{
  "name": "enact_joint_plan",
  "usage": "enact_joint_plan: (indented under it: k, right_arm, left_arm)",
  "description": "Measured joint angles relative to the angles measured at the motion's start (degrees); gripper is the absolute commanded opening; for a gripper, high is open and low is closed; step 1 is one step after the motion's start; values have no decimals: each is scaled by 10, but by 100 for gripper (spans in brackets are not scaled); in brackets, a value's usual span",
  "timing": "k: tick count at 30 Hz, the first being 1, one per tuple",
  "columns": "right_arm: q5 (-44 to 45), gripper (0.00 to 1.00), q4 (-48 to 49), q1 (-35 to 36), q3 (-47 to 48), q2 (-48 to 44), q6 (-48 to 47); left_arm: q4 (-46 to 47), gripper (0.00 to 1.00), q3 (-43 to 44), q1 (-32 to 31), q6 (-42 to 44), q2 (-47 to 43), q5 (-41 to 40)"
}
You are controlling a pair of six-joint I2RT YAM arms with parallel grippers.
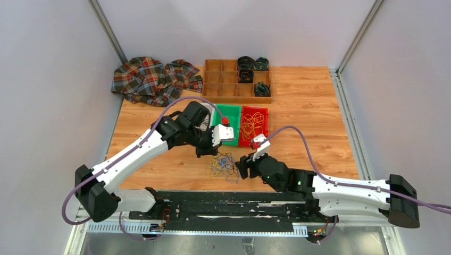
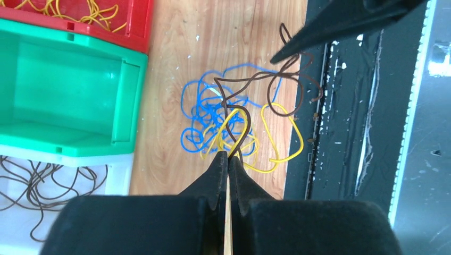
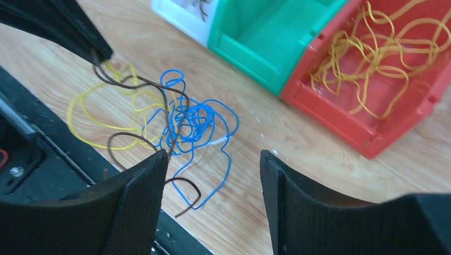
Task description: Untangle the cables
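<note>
The cables (image 1: pixel 222 164), a loose clump of blue, yellow and brown loops, lie on the wooden desk (image 1: pixel 308 111) near its 6 o'clock edge, just beside the black base rail (image 1: pixel 228 204). The left end effector (image 2: pixel 228 155), at 11 o'clock of the clump, is pressed together, pinching a brown strand of it. The right end effector (image 3: pixel 213 159), at 3 o'clock of the clump, stands spread with nothing between its fingers. At 12 o'clock of the clump sit a green bin (image 1: pixel 234 112) and a red bin (image 1: pixel 264 137) holding yellow cords.
</note>
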Motion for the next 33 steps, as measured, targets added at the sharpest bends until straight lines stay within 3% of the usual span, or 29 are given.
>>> enact_joint_plan:
  k: [8,24,33]
  right_arm:
    - [4,65,40,44,48,25,-37]
    - [-3,65,122,48,78,111,-114]
    - [15,53,185,47,85,165,-122]
  left_arm:
    - [-37,1,14,0,-33,-25,-8]
    - [-72,1,14,0,-7,-25,-1]
    - [-91,1,14,2,10,-30,17]
